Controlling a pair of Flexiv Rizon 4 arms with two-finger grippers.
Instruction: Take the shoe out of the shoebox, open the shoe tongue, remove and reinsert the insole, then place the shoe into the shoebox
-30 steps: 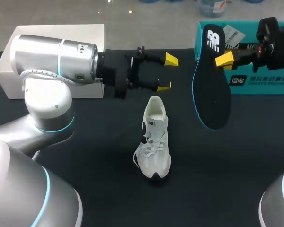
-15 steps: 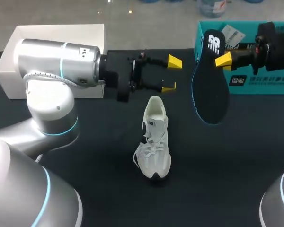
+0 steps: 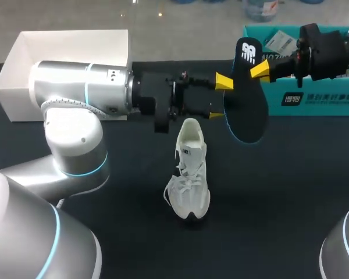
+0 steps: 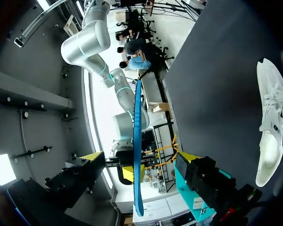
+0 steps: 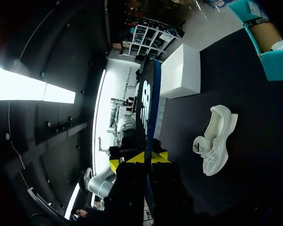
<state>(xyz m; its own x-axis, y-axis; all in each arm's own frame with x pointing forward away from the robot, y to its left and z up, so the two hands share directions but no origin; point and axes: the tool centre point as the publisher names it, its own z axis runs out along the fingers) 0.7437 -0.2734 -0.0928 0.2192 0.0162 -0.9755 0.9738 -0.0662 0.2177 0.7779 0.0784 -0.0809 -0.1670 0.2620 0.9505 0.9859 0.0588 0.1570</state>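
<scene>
The white shoe (image 3: 189,168) lies on the dark table, toe toward the near edge, with nothing in its opening. My right gripper (image 3: 259,71) is shut on the heel end of the black, blue-edged insole (image 3: 246,96), which hangs in the air behind the shoe. My left gripper (image 3: 220,99) is open beside the insole's left edge. In the left wrist view the insole (image 4: 137,150) stands edge-on between the fingers of that gripper (image 4: 139,157), apart from both, with the shoe (image 4: 271,127) off to one side. In the right wrist view the insole (image 5: 146,101) rises from the right gripper (image 5: 138,159) and the shoe (image 5: 214,139) lies beyond.
The teal shoebox (image 3: 314,96) stands at the back right, just behind the right gripper. A white box (image 3: 70,58) sits at the back left, behind my left arm. Dark tabletop (image 3: 279,203) spreads around the shoe.
My left gripper has moved right toward the insole. My right arm has carried the insole left and farther back, so it now stands between the left fingers. The shoe has not moved.
</scene>
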